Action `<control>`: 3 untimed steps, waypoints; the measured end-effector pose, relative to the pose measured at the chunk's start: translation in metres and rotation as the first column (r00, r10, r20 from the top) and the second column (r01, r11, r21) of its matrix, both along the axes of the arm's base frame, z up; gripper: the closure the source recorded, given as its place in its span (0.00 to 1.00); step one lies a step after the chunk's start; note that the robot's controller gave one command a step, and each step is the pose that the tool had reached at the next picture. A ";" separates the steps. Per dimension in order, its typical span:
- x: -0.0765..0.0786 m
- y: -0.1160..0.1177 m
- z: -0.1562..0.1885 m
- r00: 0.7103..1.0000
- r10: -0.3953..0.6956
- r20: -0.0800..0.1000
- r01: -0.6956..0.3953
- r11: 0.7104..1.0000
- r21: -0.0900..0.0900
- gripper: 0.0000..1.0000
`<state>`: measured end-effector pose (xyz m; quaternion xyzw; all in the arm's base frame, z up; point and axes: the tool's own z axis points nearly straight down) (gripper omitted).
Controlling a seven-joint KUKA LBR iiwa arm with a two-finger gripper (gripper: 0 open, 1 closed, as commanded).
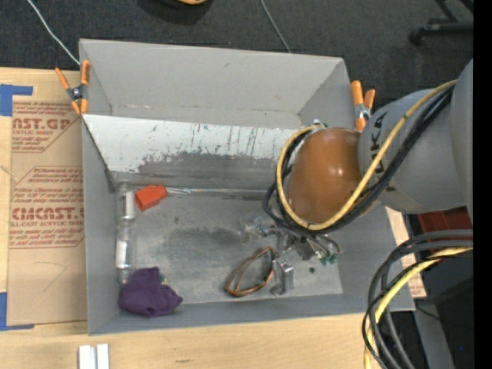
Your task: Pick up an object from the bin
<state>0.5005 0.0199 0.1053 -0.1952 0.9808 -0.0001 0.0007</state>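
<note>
Hand (280, 274), open or closed not discernible, low over the front floor of the bin (192, 83) at the right end of a brown wire-like loop (246, 280); risk: thin loop likely slips free or snags on lifting.

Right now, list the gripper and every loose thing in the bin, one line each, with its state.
gripper: down near the floor of the bin, near right, at the brown loop's right end.
brown loop: lying flat; whether it is gripped cannot be told.
orange block: resting at back left, untouched.
clear tube: lying along the left wall.
purple cloth: crumpled in the near left corner.
</note>
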 end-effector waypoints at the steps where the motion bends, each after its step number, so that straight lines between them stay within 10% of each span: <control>1: -0.015 -0.053 0.032 0.999 0.037 0.002 -0.037 0.999 0.000 0.00; 2: -0.008 0.028 -0.019 0.977 0.215 0.001 -0.215 0.977 0.000 0.00; 3: 0.003 -0.015 -0.036 0.937 0.350 0.003 -0.350 0.937 0.000 1.00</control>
